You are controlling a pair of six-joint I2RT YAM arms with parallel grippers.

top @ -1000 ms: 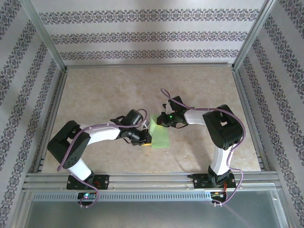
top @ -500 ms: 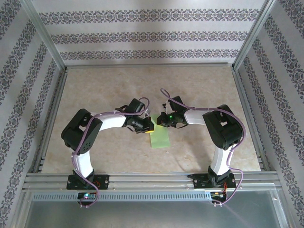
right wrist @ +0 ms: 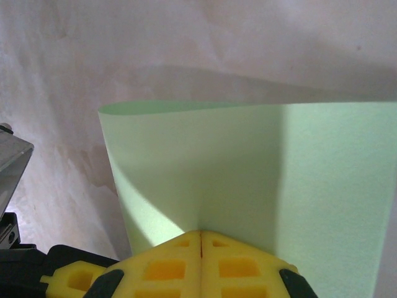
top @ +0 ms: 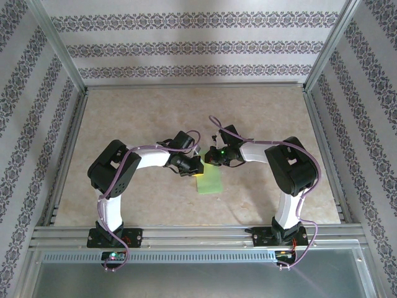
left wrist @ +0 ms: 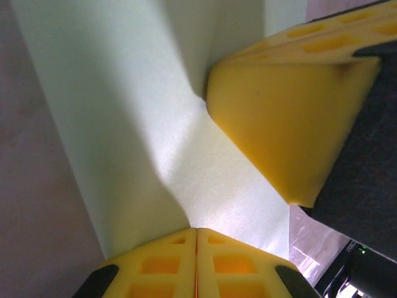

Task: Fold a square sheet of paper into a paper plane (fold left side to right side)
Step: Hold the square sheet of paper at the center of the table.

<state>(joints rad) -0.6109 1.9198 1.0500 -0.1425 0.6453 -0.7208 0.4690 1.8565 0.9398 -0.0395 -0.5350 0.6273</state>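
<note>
As the left gripper point(top: 193, 166) has swept up the halved, thin light-green paper sheet point(top: 209, 182) on the beige table point(top: 124, 112) to meet the right gripper point(top: 214, 159), both clenched and seemingly pressing its far end, the crease looks begun but not finished.

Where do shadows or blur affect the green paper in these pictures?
Left wrist: the square sheet of paper is close and soft, with a bright patch between shadows. Right wrist: a shadow darkens most of it. Top external: even light, sharp, the sheet small.

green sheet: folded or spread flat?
Folded over, apparently: the square sheet of paper reads as a narrow strip from above, its edge bowed in the right wrist view. Creased flat: cannot tell.
</note>
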